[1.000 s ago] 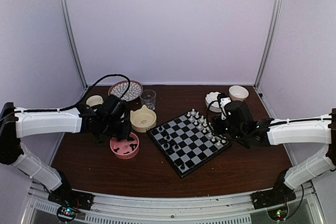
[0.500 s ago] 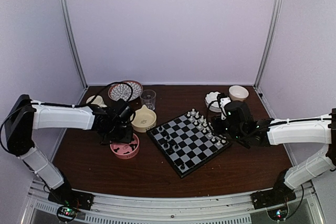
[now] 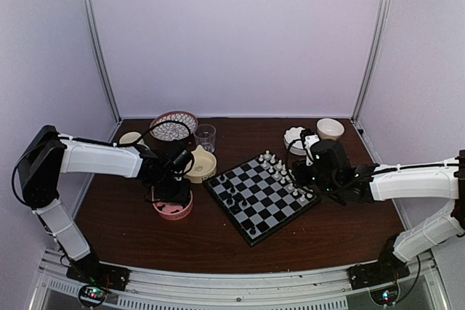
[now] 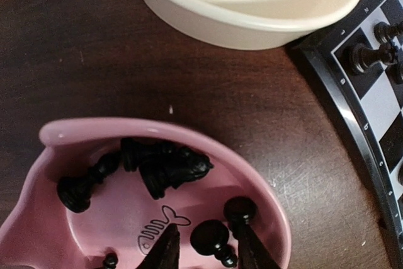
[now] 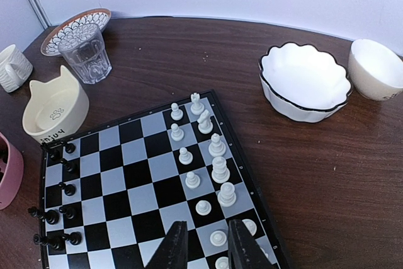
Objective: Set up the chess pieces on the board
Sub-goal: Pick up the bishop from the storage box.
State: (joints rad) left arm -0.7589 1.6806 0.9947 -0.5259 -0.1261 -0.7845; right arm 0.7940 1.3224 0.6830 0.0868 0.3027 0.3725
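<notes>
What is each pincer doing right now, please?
Left pincer: open, straddling a black chess piece in the pink bowl.
Right pincer: open, empty, above the board.

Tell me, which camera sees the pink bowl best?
Left wrist: the pink bowl is close, black pieces inside clear. Top view shows it small, partly under the left gripper; right wrist catches only its edge.

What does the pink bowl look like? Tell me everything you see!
The pink bowl is glossy, like ceramic, with a little fish drawing inside. It sits upright on the brown table, left of the board. Several black pieces lie jumbled in it, and the left gripper hangs over it, jaws apart beside one piece.
</notes>
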